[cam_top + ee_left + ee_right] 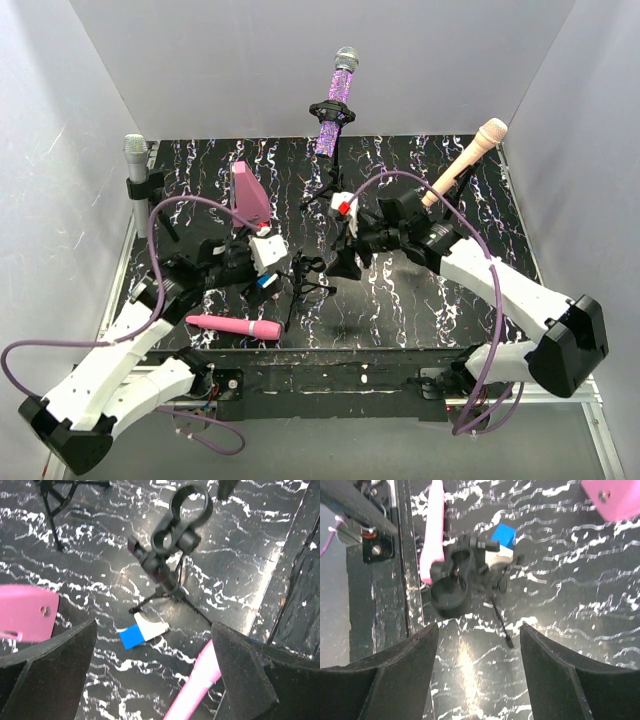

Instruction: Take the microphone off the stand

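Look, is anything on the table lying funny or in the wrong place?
Yes. The pink microphone lies flat on the table near the front edge, while the silver microphone, purple microphone and beige microphone sit up in stands. Near it, the small black stand in the middle has an empty clip.

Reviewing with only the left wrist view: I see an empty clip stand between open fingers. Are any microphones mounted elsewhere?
Observer: Yes, three sit in stands: a silver microphone left, a purple microphone at the back, a peach microphone right.
Operator: Where is the right hand?
Observer: The right hand hangs open over that same empty stand, from the opposite side.
Operator: And the pink bar at my bottom edge?
Observer: A pink microphone lying loose on the table near the front edge.
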